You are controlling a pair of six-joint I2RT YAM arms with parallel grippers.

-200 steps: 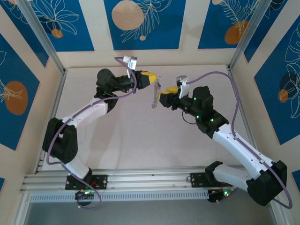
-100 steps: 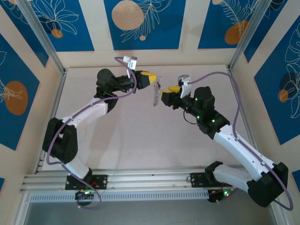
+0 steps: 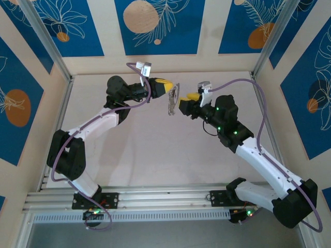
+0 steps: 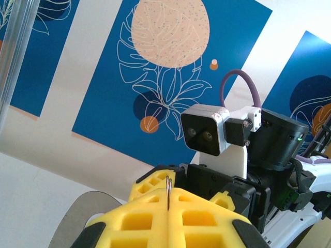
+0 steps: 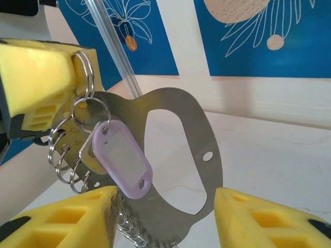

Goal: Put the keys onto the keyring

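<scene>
My left tool (image 4: 168,204) is clamped on the split ring (image 5: 85,72), upper left in the right wrist view, so the keyring (image 5: 200,126) hangs free. My right tool (image 5: 165,222) stands half-wide around it, gripping nothing.

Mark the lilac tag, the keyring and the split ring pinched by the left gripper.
lilac tag (image 5: 123,160), right wrist view, middle of its pale window.
keyring (image 5: 209,173), right wrist view, right band just below the small hole.
split ring (image 5: 91,72), right wrist view, right side of its wire.
</scene>
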